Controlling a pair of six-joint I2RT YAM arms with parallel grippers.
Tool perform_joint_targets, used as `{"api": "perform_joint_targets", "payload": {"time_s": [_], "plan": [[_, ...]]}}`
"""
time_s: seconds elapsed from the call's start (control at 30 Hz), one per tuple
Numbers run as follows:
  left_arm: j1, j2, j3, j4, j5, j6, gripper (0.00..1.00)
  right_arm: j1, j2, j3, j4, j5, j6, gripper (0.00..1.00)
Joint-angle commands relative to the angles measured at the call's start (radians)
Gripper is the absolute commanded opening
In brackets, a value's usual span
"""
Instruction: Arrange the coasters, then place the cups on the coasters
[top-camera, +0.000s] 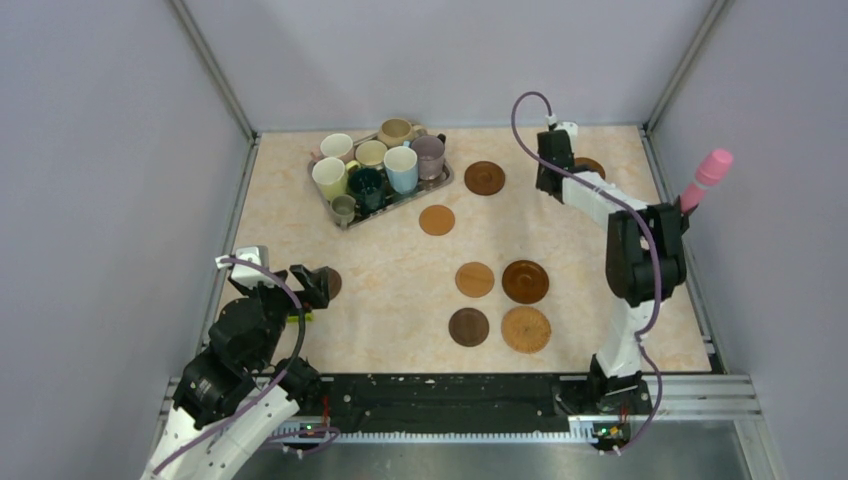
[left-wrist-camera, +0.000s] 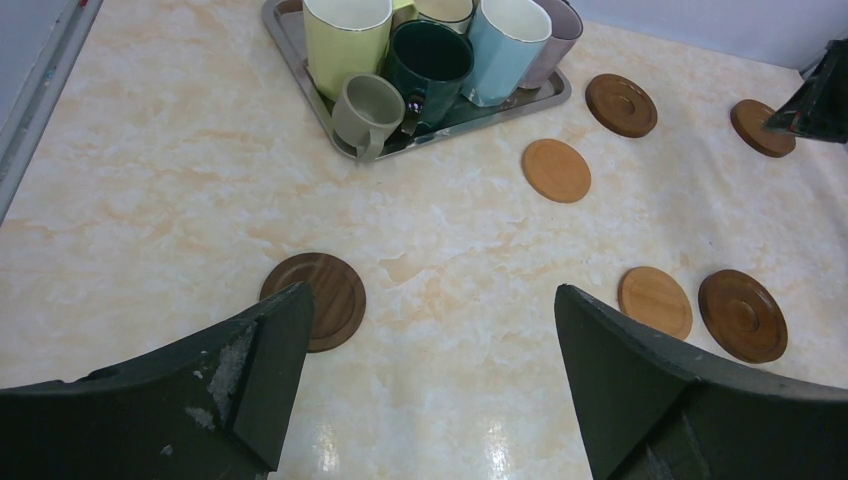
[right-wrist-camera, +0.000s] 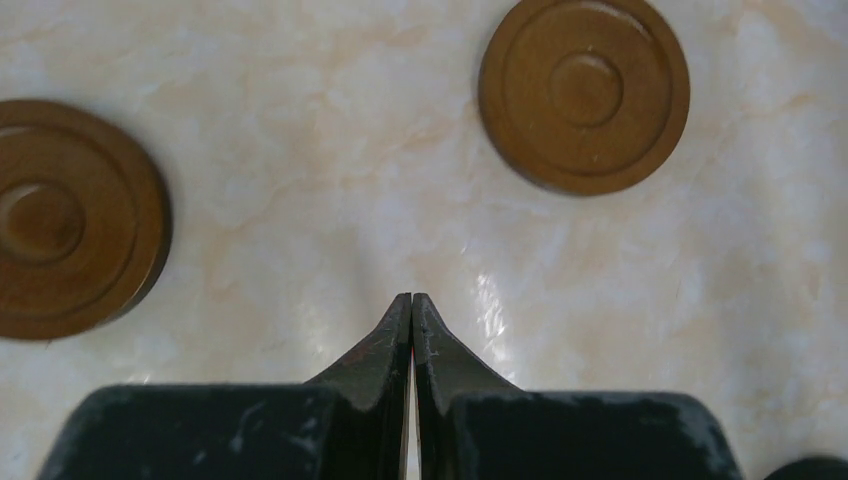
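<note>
Several coasters lie on the marble table: a dark one (top-camera: 484, 178), an orange-tan one (top-camera: 437, 220), and a cluster of light and dark discs around one dark coaster (top-camera: 525, 281). My left gripper (top-camera: 312, 283) (left-wrist-camera: 430, 290) is open and empty, and a dark coaster (left-wrist-camera: 325, 295) lies just beyond its left finger. My right gripper (top-camera: 548, 180) (right-wrist-camera: 412, 297) is shut on nothing, low over bare table between two brown coasters (right-wrist-camera: 585, 92) (right-wrist-camera: 60, 215). The cups, among them a light blue one (top-camera: 401, 168) and a small grey-olive one (left-wrist-camera: 368, 110), all stand on the tray.
The silver tray (top-camera: 424, 194) sits at the back left of the table. A pink-tipped stick (top-camera: 708, 175) rises at the right edge, beside my right arm. Grey walls close in the left, back and right sides.
</note>
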Motion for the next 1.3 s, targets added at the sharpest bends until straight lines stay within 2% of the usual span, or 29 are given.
{"api": "perform_joint_targets", "payload": {"time_s": [0.0,0.3,0.53,0.83,0.97,1.27], "plan": [[0.003,-0.002,0.001,0.039,0.002,0.003,0.95,-0.058,0.129,0.170,0.013,0.085,-0.148,0.00],[0.003,0.024,-0.001,0.043,-0.004,0.009,0.95,-0.134,0.396,0.427,-0.020,0.118,-0.322,0.00],[0.003,0.053,-0.001,0.043,-0.020,0.011,0.95,-0.193,0.548,0.614,-0.131,0.069,-0.313,0.00],[0.002,0.069,0.002,0.035,-0.041,0.007,0.95,-0.218,0.575,0.642,-0.207,-0.008,-0.269,0.00],[0.003,0.070,0.003,0.033,-0.037,0.006,0.95,-0.218,0.553,0.633,-0.265,-0.119,-0.212,0.00],[0.003,0.065,0.001,0.039,-0.011,0.009,0.95,-0.214,0.435,0.437,-0.275,-0.374,-0.071,0.00]]}}
